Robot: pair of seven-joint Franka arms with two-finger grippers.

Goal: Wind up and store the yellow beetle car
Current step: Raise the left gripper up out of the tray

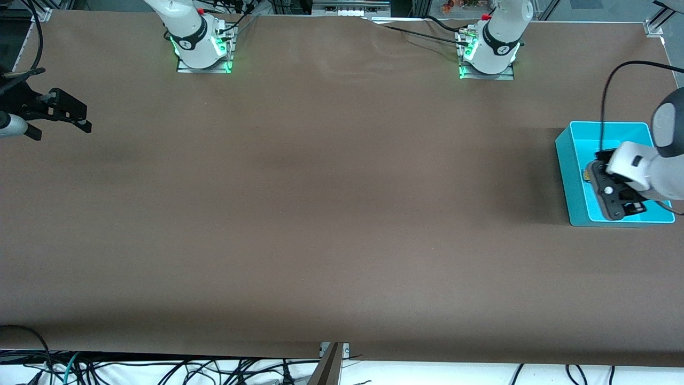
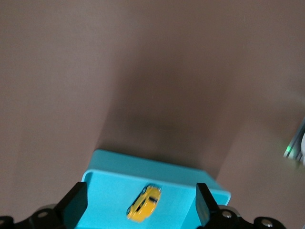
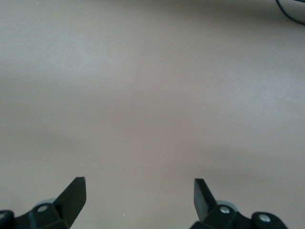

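The yellow beetle car [image 2: 144, 203] lies on the floor of a teal bin [image 2: 157, 167], slantwise to the bin's walls. My left gripper [image 2: 139, 191] hangs over it, open, with its black fingers [image 2: 74, 202] wide on either side and not touching the car. In the front view the left gripper [image 1: 603, 187] is over the teal bin [image 1: 604, 125] at the left arm's end of the table and covers part of the car. My right gripper [image 1: 85, 120] waits open over bare table at the right arm's end, and the right wrist view shows nothing between its fingers [image 3: 71, 195].
A brown cloth [image 1: 320, 187] covers the table. The two arm bases [image 1: 203, 48] [image 1: 489, 53] stand along the edge farthest from the front camera. A black cable [image 1: 606, 91] runs over the bin to the left wrist.
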